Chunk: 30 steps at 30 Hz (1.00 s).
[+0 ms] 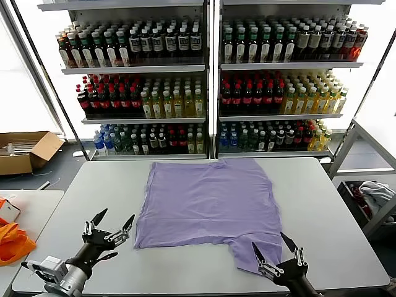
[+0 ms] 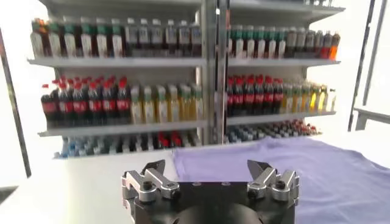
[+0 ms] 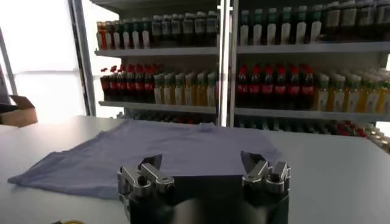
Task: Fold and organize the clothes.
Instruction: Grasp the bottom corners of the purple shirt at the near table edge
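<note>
The lavender T-shirt (image 1: 210,201) lies flat on the grey table (image 1: 322,204), plain side up, partly folded, with one sleeve flap near the front edge. It also shows in the left wrist view (image 2: 304,167) and the right wrist view (image 3: 152,152). My left gripper (image 1: 113,221) is open and empty, well above the table just left of the shirt's front left corner. My right gripper (image 1: 272,244) is open and empty, over the sleeve flap at the shirt's front right. In the wrist views the left gripper (image 2: 210,167) and the right gripper (image 3: 201,161) hold nothing.
Shelves of drink bottles (image 1: 204,80) stand behind the table. A cardboard box (image 1: 25,151) sits on the floor at far left. Orange fabric (image 1: 11,241) lies on a side table at left. A white-grey cloth pile (image 1: 374,195) sits in a bin at right.
</note>
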Available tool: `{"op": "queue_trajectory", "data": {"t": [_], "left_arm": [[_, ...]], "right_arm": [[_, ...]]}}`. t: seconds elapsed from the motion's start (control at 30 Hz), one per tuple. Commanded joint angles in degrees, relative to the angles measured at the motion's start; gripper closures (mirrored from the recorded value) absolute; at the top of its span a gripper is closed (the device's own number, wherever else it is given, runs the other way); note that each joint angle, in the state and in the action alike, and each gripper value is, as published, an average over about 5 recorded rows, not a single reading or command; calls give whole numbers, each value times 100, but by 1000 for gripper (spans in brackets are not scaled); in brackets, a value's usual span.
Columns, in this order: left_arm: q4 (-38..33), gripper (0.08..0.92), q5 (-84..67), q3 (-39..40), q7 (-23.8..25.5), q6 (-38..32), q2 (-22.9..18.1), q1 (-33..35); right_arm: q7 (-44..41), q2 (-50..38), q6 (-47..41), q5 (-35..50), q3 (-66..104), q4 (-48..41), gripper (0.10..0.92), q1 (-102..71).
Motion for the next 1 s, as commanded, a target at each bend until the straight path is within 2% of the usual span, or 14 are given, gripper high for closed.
{"op": "queue_trajectory", "data": {"t": [0.03, 0.3, 0.57, 0.77, 1.0], "left_arm": [[22, 177, -1003, 669, -1002, 900, 924, 30], [359, 177, -995, 1116, -1163, 985, 758, -172], [838, 177, -1194, 1208, -1097, 867, 670, -397], [1139, 177, -1059, 1168, -1056, 734, 778, -540], [1218, 177, -887, 1217, -1022, 680, 910, -398]], "right_arm": [[665, -266, -1031, -112, -45, 251, 203, -378], [1105, -163, -1655, -271, -19, 24, 203, -66], [976, -243, -1708, -162, -109, -268, 203, 258], [992, -310, -1707, 102, -102, -349, 203, 321], [855, -312, -1651, 135, -133, -434, 216, 346]]}}
